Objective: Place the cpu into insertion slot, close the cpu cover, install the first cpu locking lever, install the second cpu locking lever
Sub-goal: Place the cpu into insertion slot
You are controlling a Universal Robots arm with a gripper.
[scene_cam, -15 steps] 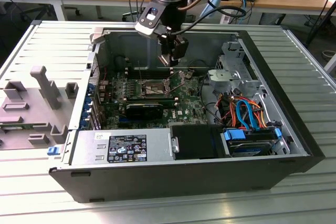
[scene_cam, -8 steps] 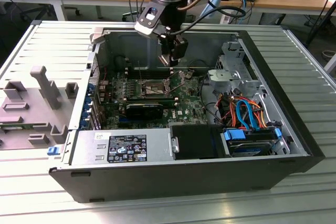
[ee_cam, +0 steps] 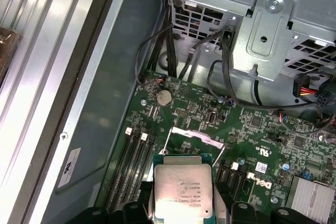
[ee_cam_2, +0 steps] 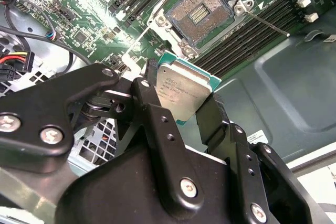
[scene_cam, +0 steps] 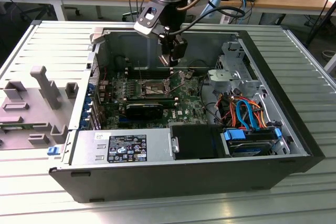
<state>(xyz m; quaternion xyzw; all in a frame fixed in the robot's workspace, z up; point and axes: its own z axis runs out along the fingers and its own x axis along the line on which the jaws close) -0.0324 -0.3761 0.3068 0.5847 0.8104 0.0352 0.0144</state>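
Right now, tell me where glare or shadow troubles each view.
Second wrist view: glare whitens the circuit board beside the insertion slot, while the cpu held in the pincer is evenly lit. First wrist view: the cpu top carries a soft sheen. Exterior view: the computer case interior is dimmer than the bright table.

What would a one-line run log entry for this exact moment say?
gripper | jaws shut on cpu | held over motherboard | insertion slot empty, uncovered

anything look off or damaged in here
Nothing stands out. The black gripper holds the flat silver-topped square cpu by its edges, and the dark metal-rimmed square insertion slot lies open and empty.
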